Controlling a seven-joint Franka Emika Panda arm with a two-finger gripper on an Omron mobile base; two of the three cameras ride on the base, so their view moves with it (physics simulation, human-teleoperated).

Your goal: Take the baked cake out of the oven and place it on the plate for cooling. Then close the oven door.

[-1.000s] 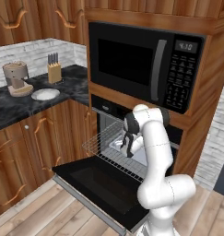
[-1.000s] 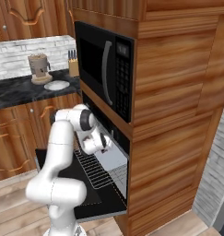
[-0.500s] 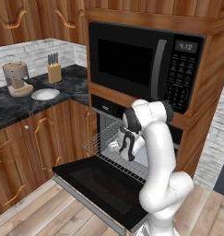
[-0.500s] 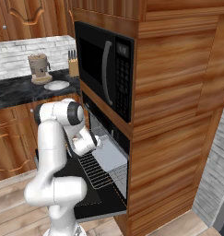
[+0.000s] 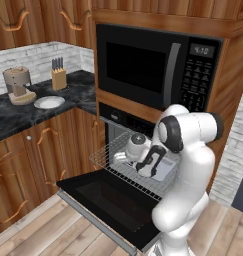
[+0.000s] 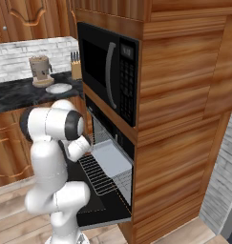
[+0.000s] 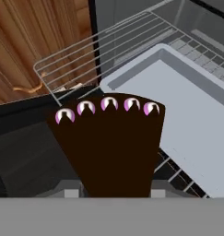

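Kitchen, rendered: wood-grain cabinets, pale brick backsplash, wooden plank floor.

Worktop: black speckled stone, L-shaped. At its back edge a tan coffee machine and a wooden knife block; nearer the front edge, a round white shallow plate, bare.

Microwave: black, keypad at right, set in wood above the oven.

Oven door: black glass panel, dropped flat open. A wire rack is drawn out over it, carrying a pale grey rectangular tray with a raised rim.

Cake: dark brown wedge, five pink-white dots along its wide edge. It sits between the jaws of the gripper, closed on its narrow end, held above the door's inner edge and the rack's front corner, just beside the tray.
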